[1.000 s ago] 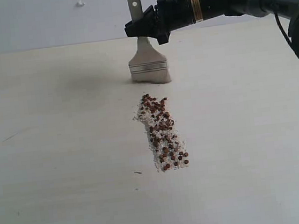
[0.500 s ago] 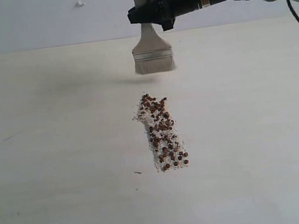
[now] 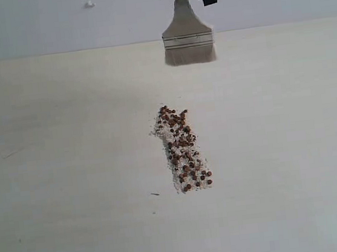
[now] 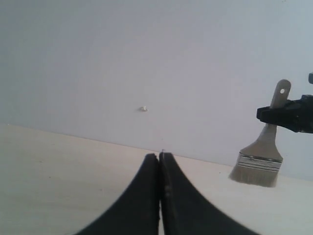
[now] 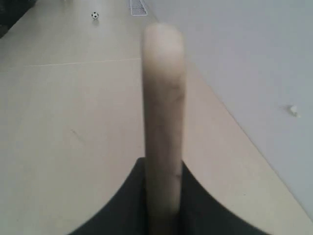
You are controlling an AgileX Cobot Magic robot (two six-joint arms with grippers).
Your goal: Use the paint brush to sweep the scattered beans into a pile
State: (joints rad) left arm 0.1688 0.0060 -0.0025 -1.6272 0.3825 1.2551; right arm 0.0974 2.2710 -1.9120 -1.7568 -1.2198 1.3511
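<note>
Paint brush (image 3: 188,40) lifted higher, beans (image 3: 182,149) unmoved

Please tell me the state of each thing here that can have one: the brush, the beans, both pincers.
paint brush: held upright, bristles down, in the air, apart from the beans.
beans: lying in one long strip, not a compact heap.
right pincer: shut on the paint brush.
left pincer: shut, empty.
</note>
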